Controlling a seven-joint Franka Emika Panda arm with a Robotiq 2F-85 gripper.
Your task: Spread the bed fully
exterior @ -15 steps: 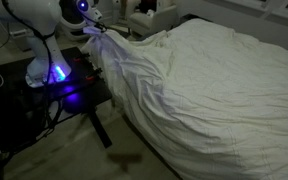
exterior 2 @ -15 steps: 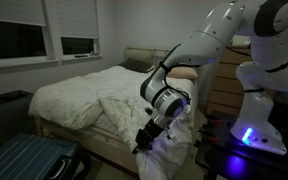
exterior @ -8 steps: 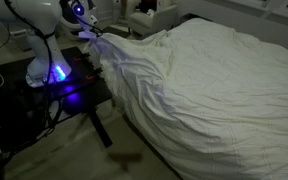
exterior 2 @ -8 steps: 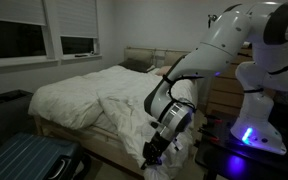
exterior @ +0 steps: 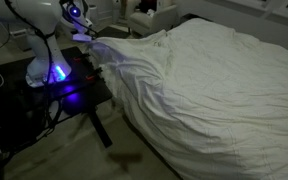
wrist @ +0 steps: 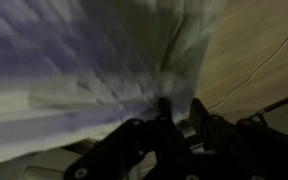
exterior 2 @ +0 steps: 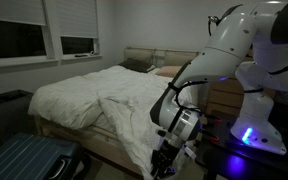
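arm [exterior 2: 227,48]: white glossy rounded shells | base [exterior 2: 250,122]: white, blue glow | jaws: black

1 bed [exterior: 214,90], 1 table [exterior: 92,92], 1 robot arm [exterior 2: 209,65].

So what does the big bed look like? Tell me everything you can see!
The bed is very big and covered by a soft-looking, wrinkled white duvet. A pale headboard stands at its far end, near the windows. One corner of the duvet is bunched up and hangs over the side by the small black table. The end effector is right at that hanging corner. It is opening to let go of the cloth.
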